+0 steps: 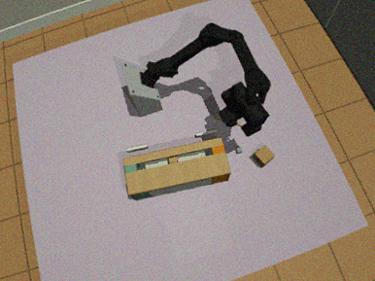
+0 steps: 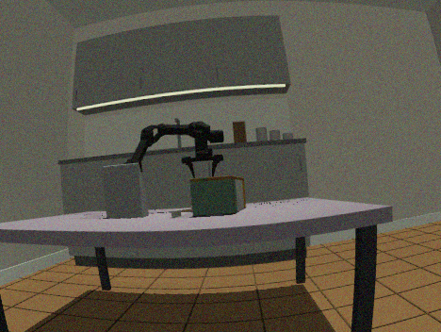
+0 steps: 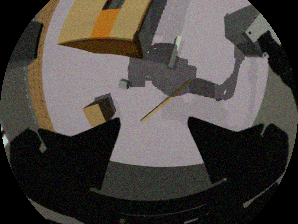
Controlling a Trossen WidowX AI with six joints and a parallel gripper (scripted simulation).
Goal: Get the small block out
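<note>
The box [image 1: 177, 175] [image 2: 214, 198] [image 3: 75, 30] has a tan top with a slot, a green end and an orange end. A tan piece [image 1: 173, 160] shows in the slot; I cannot tell if it is the block. A small grey cube [image 1: 238, 150] [image 3: 124, 84] lies on the table just off the orange end. A larger tan block [image 1: 264, 155] [image 3: 95, 114] lies farther out. A thin tan stick [image 3: 165, 102] lies on the table. My gripper [image 1: 241, 123] [image 2: 204, 176] [image 3: 154, 121] is open and empty, pointing down above the stick. The shelf is hidden.
Pale strips [image 1: 137, 148] [image 1: 205, 134] lie along the arm side of the box; one also shows in the wrist view [image 3: 175, 52]. A grey slanted panel [image 1: 141, 85] stands by the arm's base. The table's edge lies beyond the tan block.
</note>
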